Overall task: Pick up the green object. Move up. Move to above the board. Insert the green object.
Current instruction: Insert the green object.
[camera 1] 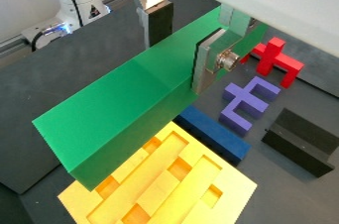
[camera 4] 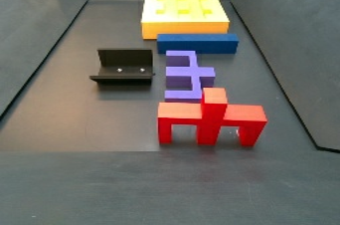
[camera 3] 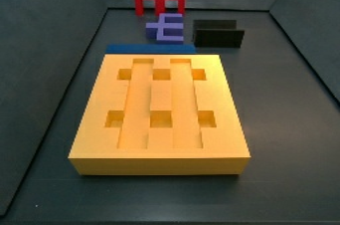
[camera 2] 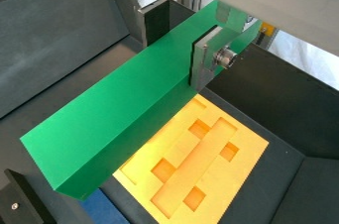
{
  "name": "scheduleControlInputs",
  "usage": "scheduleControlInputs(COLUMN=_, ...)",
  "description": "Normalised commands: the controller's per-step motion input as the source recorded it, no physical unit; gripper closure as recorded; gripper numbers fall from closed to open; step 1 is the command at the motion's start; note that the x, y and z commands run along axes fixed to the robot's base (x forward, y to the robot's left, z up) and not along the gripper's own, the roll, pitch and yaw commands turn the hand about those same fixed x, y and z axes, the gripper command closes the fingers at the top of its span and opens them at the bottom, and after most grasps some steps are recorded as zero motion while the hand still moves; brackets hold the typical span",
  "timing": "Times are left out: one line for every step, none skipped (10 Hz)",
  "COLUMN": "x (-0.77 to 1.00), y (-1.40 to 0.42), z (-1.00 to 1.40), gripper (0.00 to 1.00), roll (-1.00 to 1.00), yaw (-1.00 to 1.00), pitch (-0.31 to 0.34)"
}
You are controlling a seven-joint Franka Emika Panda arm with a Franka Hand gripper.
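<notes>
My gripper [camera 1: 185, 55] is shut on the green object [camera 1: 119, 104], a long plain green bar held across its middle between the silver fingers. In both wrist views the bar hangs above the floor, in front of part of the board [camera 1: 172, 183]. The gripper [camera 2: 181, 48], the bar [camera 2: 113, 119] and the orange-yellow board with its square recesses [camera 2: 199, 159] all show there too. Both side views show the board [camera 3: 93, 119] [camera 4: 149, 15] lying flat with its recesses free. Neither the gripper nor the green bar shows in the side views.
A flat blue slab [camera 3: 133, 48] [camera 4: 197, 43] lies against the board's end. Beyond it stand a purple E-shaped block [camera 3: 167, 30] [camera 4: 186, 75], a red piece [camera 3: 158, 0] [camera 4: 210, 117] and the dark fixture [camera 3: 220, 34] [camera 4: 122, 68]. Dark walls enclose the floor.
</notes>
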Motion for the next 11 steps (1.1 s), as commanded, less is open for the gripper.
scheduleControlInputs(x=-0.11, y=0.0, z=-1.0, gripper=1.0, roll=-0.04, yaw=-0.08, pitch=-0.073)
scheduleControlInputs(x=-0.26, y=0.05, z=-1.0, gripper=1.0, roll=0.0, yaw=0.0, pitch=-0.007)
scheduleControlInputs(x=-0.27, y=0.03, z=-1.0, gripper=1.0, roll=0.0, yaw=0.0, pitch=-0.009)
scheduleControlInputs(x=-0.31, y=0.0, z=-1.0, gripper=1.0, roll=0.01, yaw=0.01, pitch=-0.007)
scheduleControlInputs(x=-0.14, y=-0.19, z=-1.0, gripper=1.0, roll=0.02, yaw=0.01, pitch=0.0)
scheduleControlInputs(x=-0.01, y=-0.37, z=-1.0, gripper=1.0, roll=0.0, yaw=0.0, pitch=0.0)
scheduleControlInputs(x=0.0, y=-0.26, z=-1.0, gripper=1.0, roll=0.0, yaw=0.0, pitch=0.0)
scheduleControlInputs(x=-0.01, y=-0.17, z=-0.97, gripper=1.0, roll=0.0, yaw=0.0, pitch=0.0)
scheduleControlInputs(x=0.0, y=-0.08, z=-0.76, gripper=1.0, roll=0.0, yaw=0.0, pitch=0.0)
scheduleControlInputs(x=0.01, y=0.0, z=-0.63, gripper=1.0, roll=-0.02, yaw=0.0, pitch=0.0)
scheduleControlInputs(x=0.0, y=0.0, z=-0.53, gripper=1.0, roll=0.0, yaw=0.0, pitch=0.0)
